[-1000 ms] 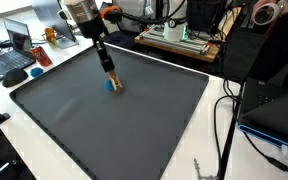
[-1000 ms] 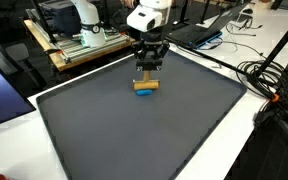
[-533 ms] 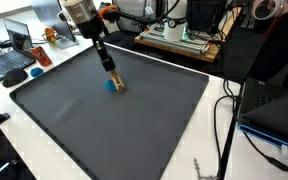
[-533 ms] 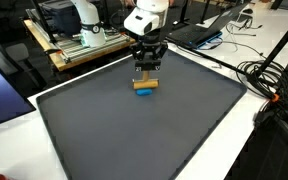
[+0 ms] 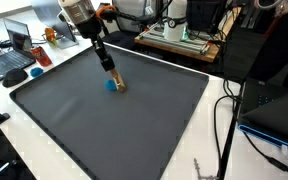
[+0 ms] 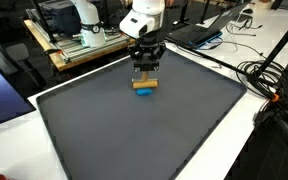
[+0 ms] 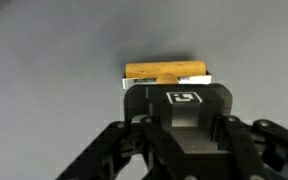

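1. One gripper (image 6: pixel 146 70) is hanging over the far half of a dark grey mat (image 6: pixel 134 130), its jaws about half open, holding a tan wooden roller.
2. In an exterior view the held thing is showing as a tan wooden roller sitting level just under the black fingers, with a separate blue piece on the mat by it.
3. In an exterior view the same piece is appearing as a tan bar slanting down from the gripper (image 5: pixel 108 70), with a blue piece (image 5: pixel 111 86) beside it on the mat.
4. In the wrist view the gripper's black body is filling the lower half, and the wooden roller (image 7: pixel 165 71) is peeking out above it, tan with a pale edge beneath; the fingertips themselves are being hidden there.
5. The blue piece is not joined to the wood.
6. The mat is covering most of a white bench (image 5: pixel 219 125), whose bare edge is showing around it.
7. Beyond the mat, a laptop (image 5: pixel 14 45) is sitting open at one corner, and a wooden board with electronics (image 5: pixel 179 42) is standing behind the arm.
8. Black cables (image 6: pixel 269 85) are trailing across the bench edge well apart from the gripper.
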Controlling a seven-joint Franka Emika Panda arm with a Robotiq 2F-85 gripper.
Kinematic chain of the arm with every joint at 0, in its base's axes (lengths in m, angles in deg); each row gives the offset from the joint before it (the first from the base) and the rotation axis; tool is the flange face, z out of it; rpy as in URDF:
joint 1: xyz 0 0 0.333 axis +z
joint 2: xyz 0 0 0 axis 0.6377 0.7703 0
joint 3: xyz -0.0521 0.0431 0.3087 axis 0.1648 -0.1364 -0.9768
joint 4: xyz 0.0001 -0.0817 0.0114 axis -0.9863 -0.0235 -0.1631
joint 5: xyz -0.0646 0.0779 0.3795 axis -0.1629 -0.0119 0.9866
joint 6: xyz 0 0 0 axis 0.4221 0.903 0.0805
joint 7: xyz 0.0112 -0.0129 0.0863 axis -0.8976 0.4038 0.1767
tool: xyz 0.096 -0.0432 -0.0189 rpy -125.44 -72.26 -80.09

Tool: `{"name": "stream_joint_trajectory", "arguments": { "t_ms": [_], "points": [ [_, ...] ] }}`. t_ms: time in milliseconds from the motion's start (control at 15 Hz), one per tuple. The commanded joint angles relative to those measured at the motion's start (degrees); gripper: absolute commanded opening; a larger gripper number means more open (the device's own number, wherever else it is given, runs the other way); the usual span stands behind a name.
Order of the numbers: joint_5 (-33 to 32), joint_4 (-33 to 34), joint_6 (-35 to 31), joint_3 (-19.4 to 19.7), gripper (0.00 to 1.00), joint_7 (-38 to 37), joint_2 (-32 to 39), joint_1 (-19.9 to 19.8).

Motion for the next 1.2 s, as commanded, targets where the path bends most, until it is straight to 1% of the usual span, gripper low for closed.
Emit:
{"name": "stream_joint_trajectory", "arguments": {
  "t_ms": [0, 467, 733, 867, 1133],
  "points": [
    [1.93, 0.15, -0.26, 0.53, 0.22, 0.43, 1.00, -0.71],
    [2.01, -0.72, -0.86, 2.14, 0.22, -1.49, -1.73, -0.98],
    [1.70, -0.98, -0.02, 3.03, 0.22, -1.38, -3.31, -1.20],
    [1.96, -0.86, 0.56, 3.12, 0.22, -1.33, -3.74, -1.30],
    [1.80, -0.92, -0.35, 2.66, 0.22, -1.61, -4.17, -0.71]
  ]
}}
